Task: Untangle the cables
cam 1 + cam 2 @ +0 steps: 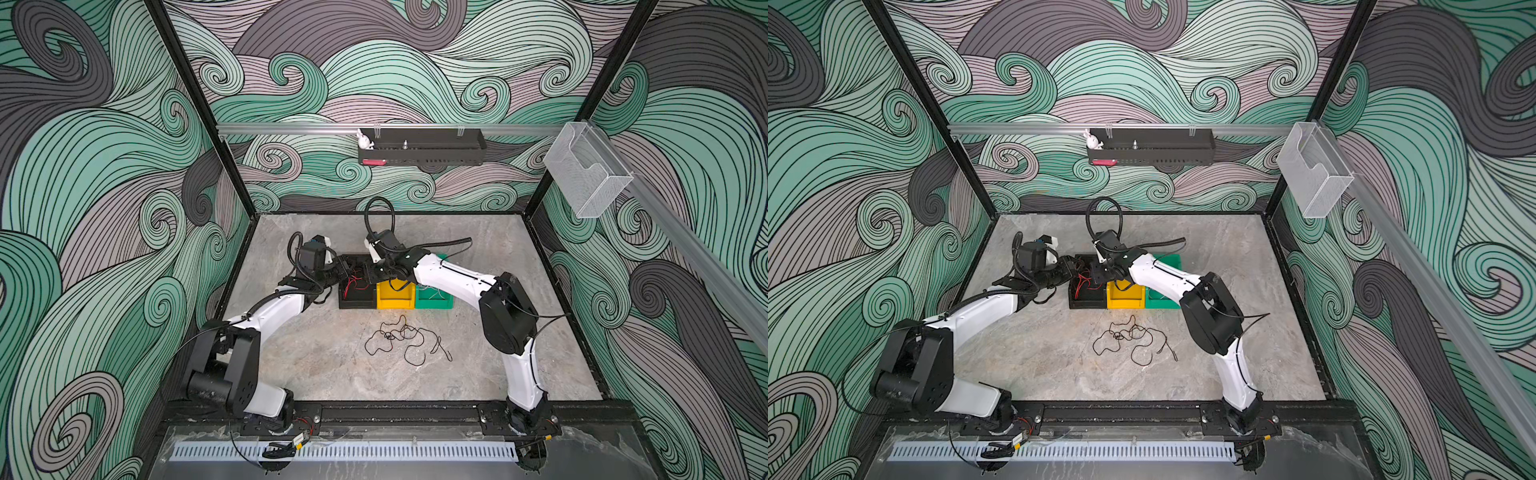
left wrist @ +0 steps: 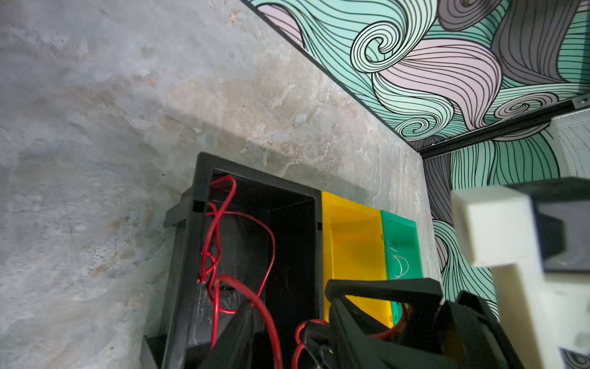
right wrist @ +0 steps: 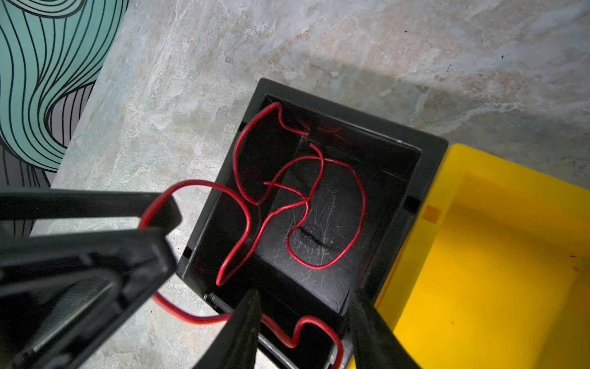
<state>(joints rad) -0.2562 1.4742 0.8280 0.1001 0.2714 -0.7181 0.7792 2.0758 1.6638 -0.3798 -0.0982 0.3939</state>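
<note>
A red cable [image 3: 322, 166] lies coiled in the black bin [image 3: 431, 150] and spills over its rim. Both grippers meet over this bin in both top views. My left gripper [image 2: 287, 319] comes in from the left with its jaws apart, and a red loop runs between them. Its fingers [image 3: 127, 255] show in the right wrist view with the red cable hooked round one tip. My right gripper [image 3: 306, 297] is open, the same cable passing loose between its fingers. A black cable tangle [image 1: 403, 340] lies on the table in front. A white cable [image 2: 400, 265] rests in the green bin [image 2: 399, 230].
The yellow bin [image 1: 395, 301] stands between the black bin [image 1: 353, 305] and the green bin [image 1: 434, 302] in a row at mid-table. Patterned walls close in the table on three sides. A black shelf [image 1: 422, 147] hangs on the back wall.
</note>
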